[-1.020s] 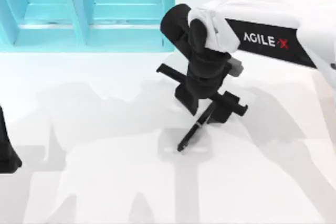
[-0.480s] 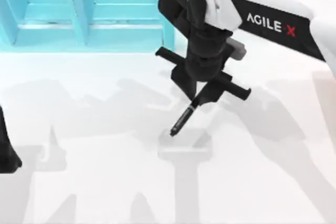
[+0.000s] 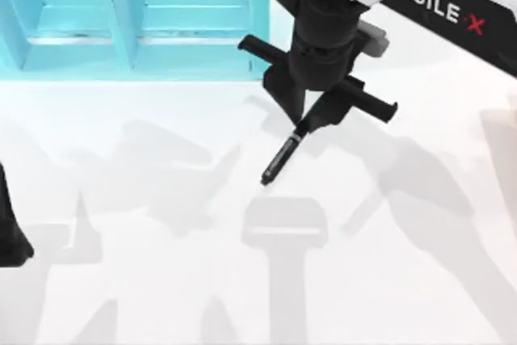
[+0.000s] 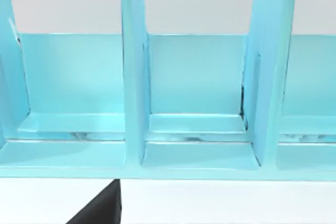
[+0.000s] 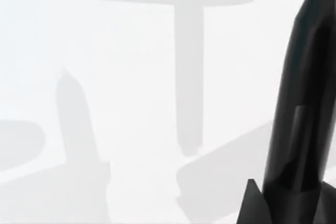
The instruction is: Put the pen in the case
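The slim black pen (image 3: 279, 161) hangs tilted above the white table, its free tip pointing down and toward the left. My right gripper (image 3: 304, 124) is shut on its upper end, near the table's middle and just below the case's right corner. The right wrist view shows the pen (image 5: 302, 108) close up, rising from between the fingers. The light blue case (image 3: 133, 18) stands at the back left, divided into open compartments; the left wrist view faces those compartments (image 4: 197, 124) head on. My left arm (image 3: 10, 236) is parked at the left edge.
The pen's and arm's grey shadows lie on the white table (image 3: 161, 280) below the gripper. The case's upright dividers (image 4: 134, 72) separate its compartments.
My right gripper has lifted the pen off the table and carried it up and toward the back, closer to the case. The left arm has not moved.
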Robot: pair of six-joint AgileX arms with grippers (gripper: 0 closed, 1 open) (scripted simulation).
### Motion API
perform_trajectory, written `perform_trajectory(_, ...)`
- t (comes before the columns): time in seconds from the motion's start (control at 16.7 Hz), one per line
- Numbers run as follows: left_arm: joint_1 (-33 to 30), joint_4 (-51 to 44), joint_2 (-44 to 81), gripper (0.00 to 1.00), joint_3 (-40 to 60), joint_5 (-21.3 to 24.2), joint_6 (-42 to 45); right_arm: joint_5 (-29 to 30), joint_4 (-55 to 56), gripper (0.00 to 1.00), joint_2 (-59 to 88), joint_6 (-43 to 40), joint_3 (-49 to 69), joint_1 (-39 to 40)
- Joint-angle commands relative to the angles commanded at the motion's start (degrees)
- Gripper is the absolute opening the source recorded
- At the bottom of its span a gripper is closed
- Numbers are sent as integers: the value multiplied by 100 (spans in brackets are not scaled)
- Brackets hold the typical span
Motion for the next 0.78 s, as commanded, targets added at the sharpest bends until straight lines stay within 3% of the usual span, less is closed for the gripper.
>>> perform_trajectory(0.36,0,0,0,100,0,0,0,-72,13,0,-101,-226,-180,-345)
perform_trajectory(0.78,0,0,0,100,0,0,0,-324,133,0,-804,-779,-1140,-2807)
